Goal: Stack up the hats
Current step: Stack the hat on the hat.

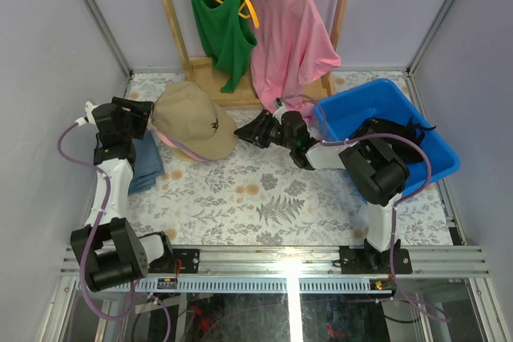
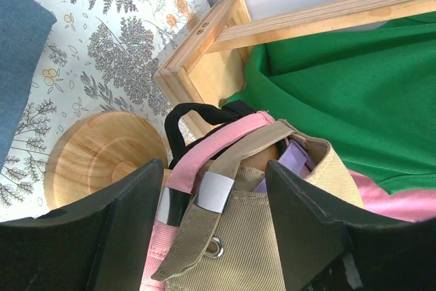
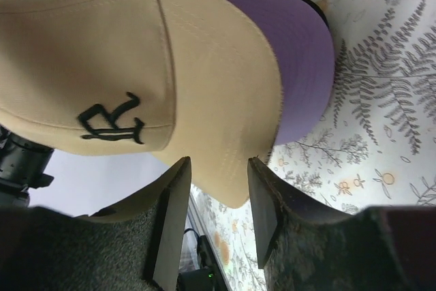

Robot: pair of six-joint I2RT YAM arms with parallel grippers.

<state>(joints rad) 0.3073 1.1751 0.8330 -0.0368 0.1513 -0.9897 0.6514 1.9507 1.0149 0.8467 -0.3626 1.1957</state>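
Note:
A tan hat [image 1: 192,118] with a black emblem tops a pile of hats at the back left of the table. A pink brim [image 1: 180,148] shows beneath it. My left gripper [image 1: 148,118] is at the pile's left side, open [image 2: 214,168], with the tan strap [image 2: 225,175], a pink strap [image 2: 197,155] and a black strap [image 2: 178,122] between its fingers. My right gripper [image 1: 243,130] is at its right side. It stands open [image 3: 218,163] on either side of the tan brim [image 3: 225,120], which overlaps a lavender brim [image 3: 300,52].
A round wooden stand [image 2: 102,158] sits under the pile. Blue fabric [image 1: 147,162] lies beside the left arm. A wooden rack [image 1: 200,70] holds a green top [image 1: 220,22] and a pink T-shirt [image 1: 288,38]. A blue bin [image 1: 385,106] at right holds something dark [image 1: 409,130].

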